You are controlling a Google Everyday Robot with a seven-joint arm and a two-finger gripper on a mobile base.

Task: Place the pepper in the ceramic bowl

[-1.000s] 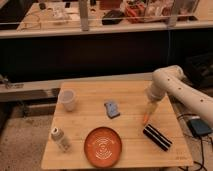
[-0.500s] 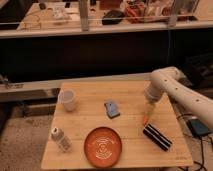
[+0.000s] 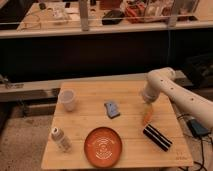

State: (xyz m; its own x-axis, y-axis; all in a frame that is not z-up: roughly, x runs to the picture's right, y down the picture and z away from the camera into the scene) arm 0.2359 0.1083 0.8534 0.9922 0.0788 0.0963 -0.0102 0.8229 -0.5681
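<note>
Camera view.

Hand: at the end of a white arm that enters from the right edge of the frame. It points down over the right part of the surface, right of centre in the frame. Whether it is open or closed cannot be told, nor whether it has hold of anything.

Pepper: small, slim, orange. It sits directly below the hand, its upper end at the hand's tip. Whether it is gripped or merely touched cannot be told. It is well apart from the bowl, up and to the right of it.

Bowl: wide, shallow, orange-red, with a white swirl at its centre. It stands at the lower middle of the surface, near the bottom edge, with nothing in it.

Surface: light wooden tabletop filling the lower half of the frame.

Bar: black, ribbed, lying diagonally at lower right, just below the pepper.

Cup: white, upright, at the upper left of the surface.

Bottle: grey with a white cap, at lower left, left of the bowl.

Pad: small, blue-grey, flat, near the middle of the surface, between cup and pepper.

Counter: cluttered, across the top of the frame.
</note>
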